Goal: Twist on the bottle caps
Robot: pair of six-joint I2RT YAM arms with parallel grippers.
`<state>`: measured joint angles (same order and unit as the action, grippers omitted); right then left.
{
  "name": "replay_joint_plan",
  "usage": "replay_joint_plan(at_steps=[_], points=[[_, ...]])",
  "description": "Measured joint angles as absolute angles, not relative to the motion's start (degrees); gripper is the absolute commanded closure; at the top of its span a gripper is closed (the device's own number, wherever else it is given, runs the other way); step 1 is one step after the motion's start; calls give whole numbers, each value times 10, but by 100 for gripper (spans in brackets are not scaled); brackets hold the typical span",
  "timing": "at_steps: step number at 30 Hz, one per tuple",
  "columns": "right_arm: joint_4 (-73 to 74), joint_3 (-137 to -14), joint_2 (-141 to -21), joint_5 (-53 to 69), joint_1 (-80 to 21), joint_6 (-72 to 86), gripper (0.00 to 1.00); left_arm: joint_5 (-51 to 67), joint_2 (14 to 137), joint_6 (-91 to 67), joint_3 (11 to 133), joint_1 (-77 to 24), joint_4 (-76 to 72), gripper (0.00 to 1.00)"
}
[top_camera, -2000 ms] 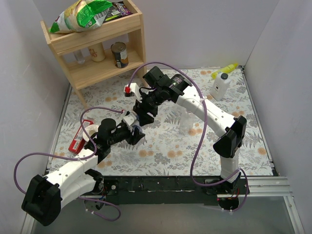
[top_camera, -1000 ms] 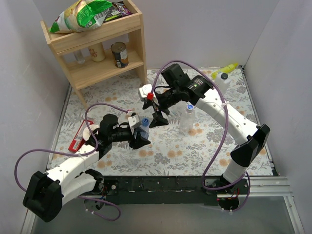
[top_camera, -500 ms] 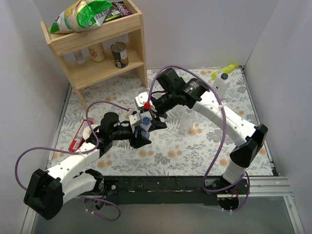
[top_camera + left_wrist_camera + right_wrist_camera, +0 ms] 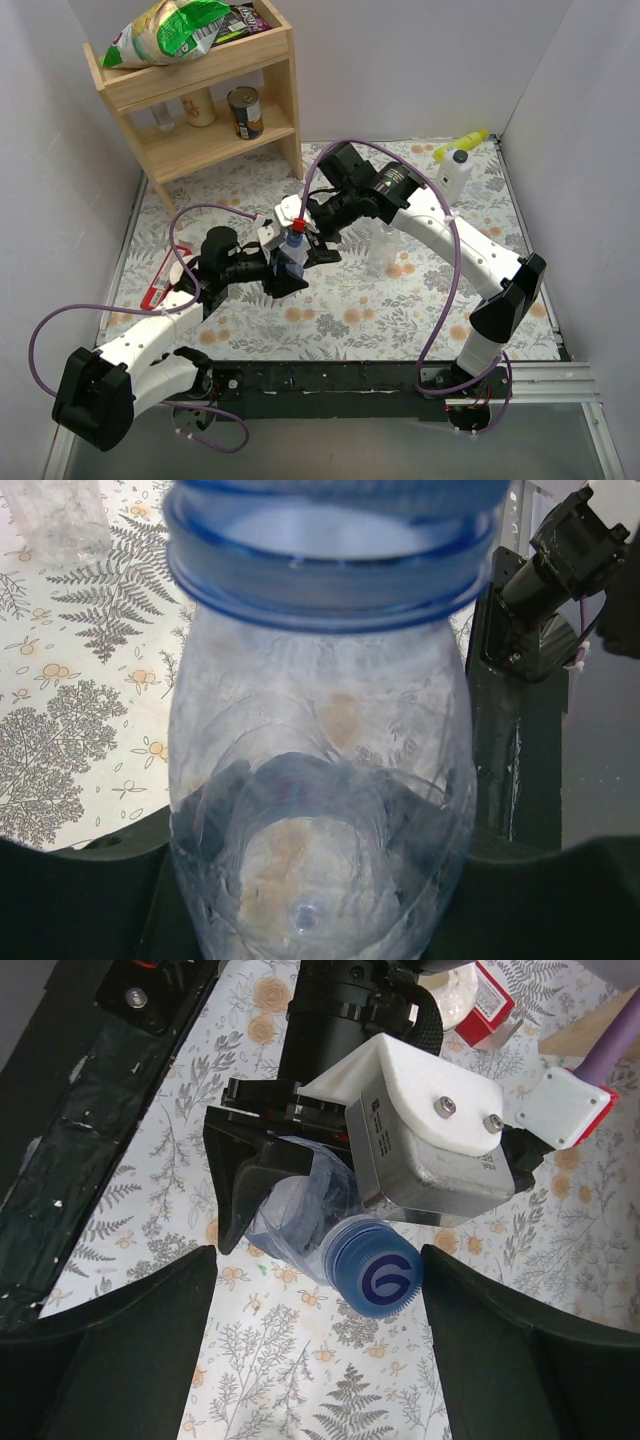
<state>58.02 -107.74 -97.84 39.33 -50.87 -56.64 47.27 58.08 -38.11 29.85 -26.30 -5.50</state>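
Observation:
My left gripper [image 4: 285, 270] is shut on a small clear bottle [image 4: 291, 258] and holds it tilted above the mat; the bottle [image 4: 320, 810] fills the left wrist view. A blue cap [image 4: 378, 1265] with a dark blue logo sits on its neck and also shows in the top view [image 4: 296, 240]. My right gripper [image 4: 318, 1260] is open, its fingers either side of the cap, with the right finger [image 4: 520, 1350] very close to it. It hovers just above the bottle in the top view [image 4: 318, 238]. A second clear bottle [image 4: 380, 245] stands on the mat to the right.
A white bottle with a dark cap [image 4: 455, 170] stands at the back right. A wooden shelf [image 4: 285, 85] with a tin can [image 4: 245, 110] and a snack bag stands at the back left. A red packet [image 4: 160, 282] lies at the left by my left arm.
My right gripper pulled away to the right, then came back over the held bottle and now straddles the cap with open jaws. The left gripper kept hold of the bottle.

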Motion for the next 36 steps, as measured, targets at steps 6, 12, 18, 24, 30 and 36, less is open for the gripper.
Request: replay_joint_plan(at_steps=[6,12,18,24,30,36], points=[[567,-1074,-979,378,-511,-575,16,481,582,-390,298,-250,-59,100],[567,-1074,-982,371,-512,-572,17,485,582,-395,297,-248,-58,100],[563,-1072,-987,359,-512,-561,17,485,582,-399,295,-244,-56,100],[561,-1066,-988,340,-511,-535,18,484,582,-400,294,-241,-56,100],[625,-1055,-991,320,-499,-494,23,465,576,-394,295,-226,-62,100],[637,-1090,-1007,348,-444,-480,27,489,581,-320,313,-225,-5,100]])
